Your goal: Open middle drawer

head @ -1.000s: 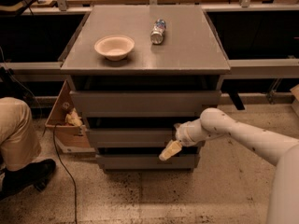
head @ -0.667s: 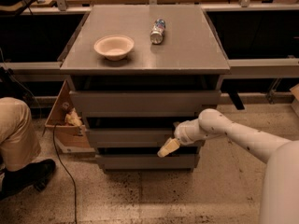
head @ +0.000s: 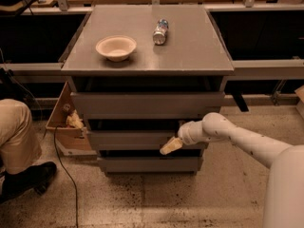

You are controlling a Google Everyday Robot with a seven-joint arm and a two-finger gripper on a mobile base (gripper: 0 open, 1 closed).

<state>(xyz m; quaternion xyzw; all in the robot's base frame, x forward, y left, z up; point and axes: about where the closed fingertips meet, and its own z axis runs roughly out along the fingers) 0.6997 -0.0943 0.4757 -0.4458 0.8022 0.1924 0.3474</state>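
Observation:
A grey cabinet has three drawers stacked under its top. The middle drawer (head: 133,139) shows its grey front below a dark gap. My gripper (head: 169,146) hangs from the white arm that reaches in from the lower right. Its pale tip lies against the right part of the middle drawer's front, near the lower edge. The top drawer (head: 147,104) and bottom drawer (head: 149,164) sit above and below it.
A pale bowl (head: 116,47) and a can lying on its side (head: 160,31) rest on the cabinet top (head: 190,46). A cardboard box (head: 64,125) stands left of the cabinet. A person's leg and shoe (head: 19,151) are at the left edge, with a cable on the floor.
The arm has moved slightly in toward the cabinet and the gripper tip has come from the gap above the bottom drawer to the middle drawer front. The drawer gap looks much the same.

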